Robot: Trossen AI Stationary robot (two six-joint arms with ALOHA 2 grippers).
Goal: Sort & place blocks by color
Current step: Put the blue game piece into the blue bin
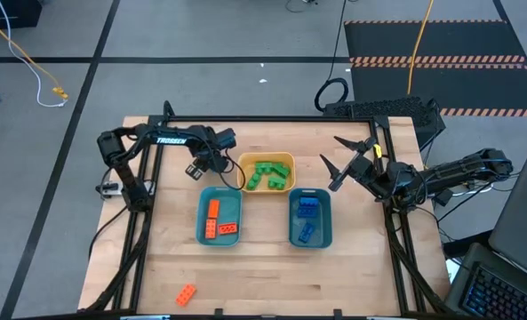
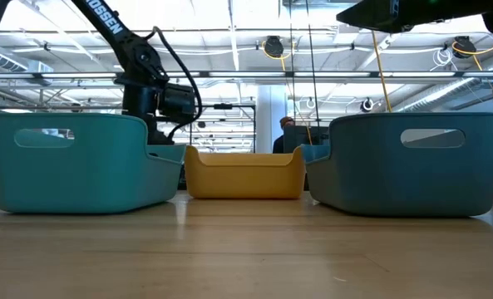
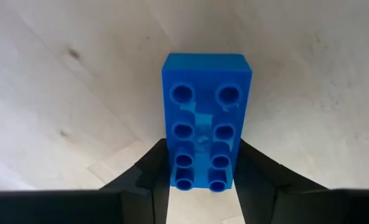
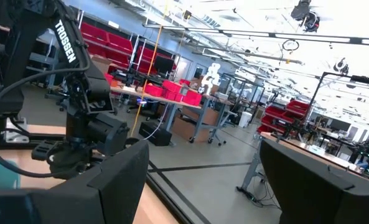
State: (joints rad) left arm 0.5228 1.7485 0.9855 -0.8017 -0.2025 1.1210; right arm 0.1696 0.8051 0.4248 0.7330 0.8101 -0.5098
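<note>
The left pincer [image 3: 200, 186], low over the wooden bench [image 3: 60, 93], has its fingers against a blue studded plastic brick [image 3: 204, 127], and opening to let go of it seems next.

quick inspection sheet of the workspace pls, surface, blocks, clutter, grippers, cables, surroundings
surface: wooden table, bare at the front apart from one block
job's things: orange blocks in the left teal bin; green blocks in the yellow bin; blue blocks in the right teal bin; one orange block loose near the front edge; one blue block between the left gripper's fingers
clutter: nothing seen
grippers: left gripper low over the table behind the left teal bin, fingers against the blue block's sides; right gripper open, raised to the right of the bins
cables: yellow cable and white cable on the floor behind the table
surroundings: workshop, red bins, laptop at right
</note>
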